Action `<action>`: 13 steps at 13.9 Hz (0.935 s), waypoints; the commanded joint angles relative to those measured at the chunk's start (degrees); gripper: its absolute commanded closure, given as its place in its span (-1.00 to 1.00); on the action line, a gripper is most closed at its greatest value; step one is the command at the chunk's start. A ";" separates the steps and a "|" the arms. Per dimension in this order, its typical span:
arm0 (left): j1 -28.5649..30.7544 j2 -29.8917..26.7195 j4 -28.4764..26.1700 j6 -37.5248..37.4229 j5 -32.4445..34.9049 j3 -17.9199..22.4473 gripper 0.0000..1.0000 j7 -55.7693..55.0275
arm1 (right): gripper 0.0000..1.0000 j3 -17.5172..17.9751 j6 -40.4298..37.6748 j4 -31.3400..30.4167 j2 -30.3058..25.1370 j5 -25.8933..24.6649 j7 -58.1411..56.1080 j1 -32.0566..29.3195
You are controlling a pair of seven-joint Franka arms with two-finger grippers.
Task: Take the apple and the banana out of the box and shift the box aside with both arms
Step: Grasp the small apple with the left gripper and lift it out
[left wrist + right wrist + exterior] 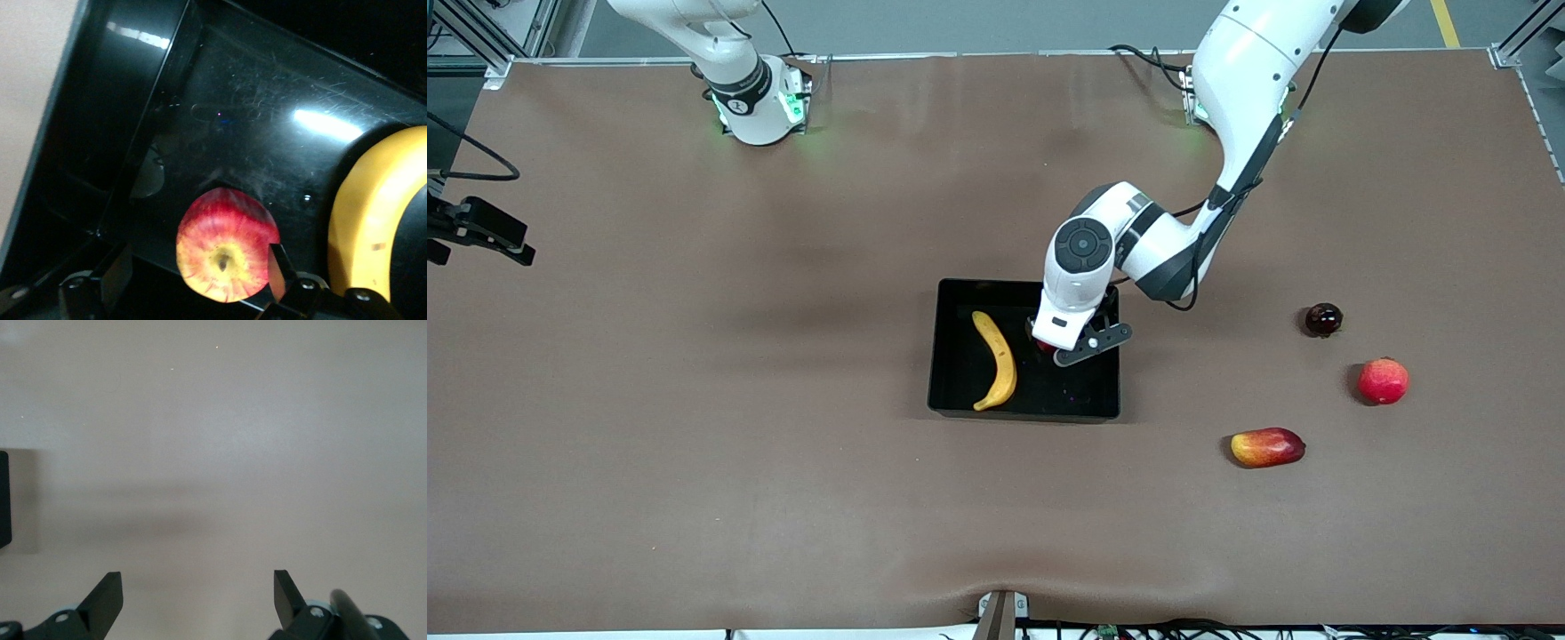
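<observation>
Two fruits are inside the black tray (1023,414), which sits near the middle of the brown table (694,400). One is the banana (1000,360), lying flat on the tray floor with its curve bowed toward the left arm's end of the table. The other is the apple (223,247), beside the banana and toward the left arm's end of the tray. The left arm reaches from its base down toward the tray, and the left gripper (193,263) is still above the apple. In the left wrist view one finger (277,263) overlaps the apple's edge, while the other stands clear of it with dark tray floor showing between them, so the jaws are apart and not clamped on the fruit. The apple's yellowish end faces the wrist camera, and I cannot tell whether it rests fully on the floor. The right gripper (198,583) waits over bare table, its fingers spread wide with nothing between them. Three more fruits lie on the table toward the left arm's end, well apart from the tray: a small dark fruit (1323,319), a round red fruit (1384,380) nearer the front camera, and a red-yellow mango (1267,447) nearer still.
</observation>
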 commanded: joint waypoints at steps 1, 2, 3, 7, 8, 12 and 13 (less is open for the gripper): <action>-0.24 1.19 1.40 2.32 1.50 -0.11 -0.78 -1.51 | -1.00 0.03 -0.15 0.95 0.44 -0.29 -0.16 0.26; -0.76 1.80 1.49 2.85 1.50 -0.11 -0.78 -1.51 | -1.00 0.03 -0.15 0.95 0.44 -0.29 -0.07 0.43; -1.29 2.33 1.57 4.16 1.41 -0.03 -0.78 -1.51 | -1.00 0.03 -0.15 0.95 0.44 -0.29 0.45 0.44; -1.38 3.82 1.14 6.37 1.50 -0.02 -0.78 -1.43 | -1.00 0.03 -0.15 0.86 0.96 -0.20 0.37 0.70; -1.38 3.91 0.88 6.20 1.58 -0.02 -0.63 -1.16 | -1.00 0.03 -0.15 0.86 1.58 -0.28 0.37 0.87; -1.38 3.04 1.48 2.95 1.76 0.24 1.00 -0.46 | -1.00 0.03 -0.15 0.86 4.29 -0.29 -0.24 0.35; -1.47 2.25 1.92 1.55 2.37 0.24 1.00 -0.46 | -1.00 0.03 -0.15 0.86 4.48 -0.29 -0.24 0.26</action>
